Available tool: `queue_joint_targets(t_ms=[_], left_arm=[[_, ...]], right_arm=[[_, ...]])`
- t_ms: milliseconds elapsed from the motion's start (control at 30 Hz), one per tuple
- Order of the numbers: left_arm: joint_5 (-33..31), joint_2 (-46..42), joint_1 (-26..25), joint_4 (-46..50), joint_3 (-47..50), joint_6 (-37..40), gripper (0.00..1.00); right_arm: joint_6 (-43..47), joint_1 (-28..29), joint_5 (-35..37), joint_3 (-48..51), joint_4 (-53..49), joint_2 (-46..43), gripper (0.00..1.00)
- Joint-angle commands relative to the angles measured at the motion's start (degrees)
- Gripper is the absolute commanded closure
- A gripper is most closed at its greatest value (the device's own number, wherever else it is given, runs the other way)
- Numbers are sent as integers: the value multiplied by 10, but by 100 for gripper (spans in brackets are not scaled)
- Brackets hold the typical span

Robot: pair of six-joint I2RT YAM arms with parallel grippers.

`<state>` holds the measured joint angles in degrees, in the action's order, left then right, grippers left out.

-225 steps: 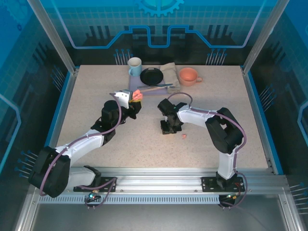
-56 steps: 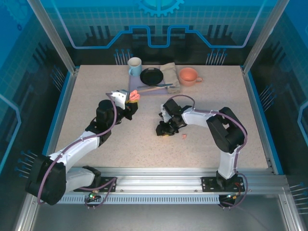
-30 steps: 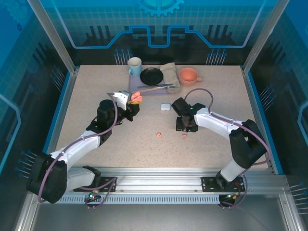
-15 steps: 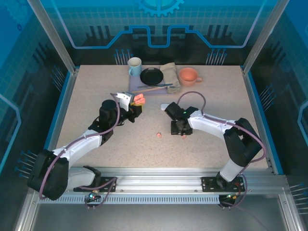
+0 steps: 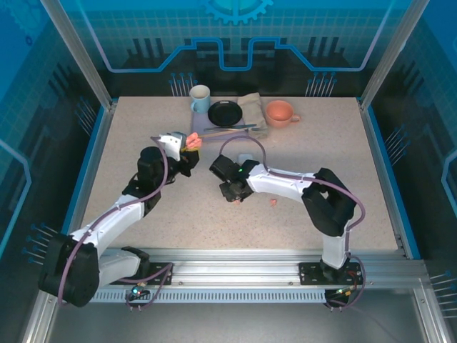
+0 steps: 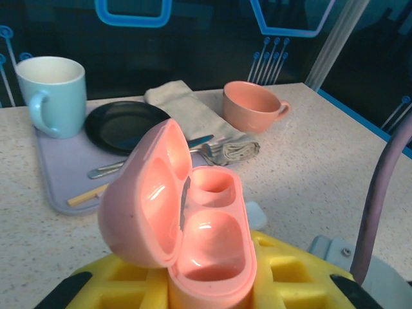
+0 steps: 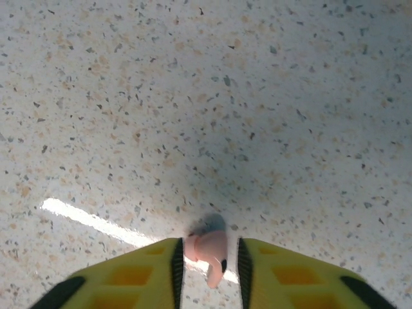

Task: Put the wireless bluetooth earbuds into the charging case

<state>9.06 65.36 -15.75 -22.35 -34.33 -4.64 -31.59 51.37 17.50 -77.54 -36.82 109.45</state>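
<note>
Clenches the left tool [image 6: 209,283] on the open pink case [image 6: 193,238], lid tipped up. Brackets a pink earbud [image 7: 206,248] between the right tool's [image 7: 210,257] fingers, down at the surface [image 7: 193,96]; cannot tell whether grasped. Finds a second earbud [image 5: 273,203] lying near, right of that tool.

Case [image 6: 193,238] salmon-pink; earbud [image 7: 207,248] pink; table [image 7: 257,96] beige, dark-speckled; right tool pads [image 7: 129,273] yellow.

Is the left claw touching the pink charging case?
Touching. Left wrist view: the open pink charging case sits clamped between the left claw's yellow fingers, both pressed against its sides.
</note>
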Motion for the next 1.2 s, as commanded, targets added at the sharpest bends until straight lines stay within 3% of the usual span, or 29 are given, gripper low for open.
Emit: queue_joint_targets(t_ms=[0, 667, 867, 1067, 1167], left_arm=[[-7, -18, 13, 5, 10, -15, 100], [3, -19, 16, 5, 7, -20, 100], [5, -20, 16, 4, 6, -21, 100], [3, -24, 16, 10, 6, -17, 100], [3, -25, 16, 14, 4, -13, 100]], right_arm=[[-2, 5, 29, -17, -39, 21, 76], [-12, -20, 11, 36, -19, 26, 83], [-24, -55, 17, 82, -18, -3, 84], [-3, -55, -9, 97, -1, -71, 76], [42, -52, -71, 106, 36, -100, 72]])
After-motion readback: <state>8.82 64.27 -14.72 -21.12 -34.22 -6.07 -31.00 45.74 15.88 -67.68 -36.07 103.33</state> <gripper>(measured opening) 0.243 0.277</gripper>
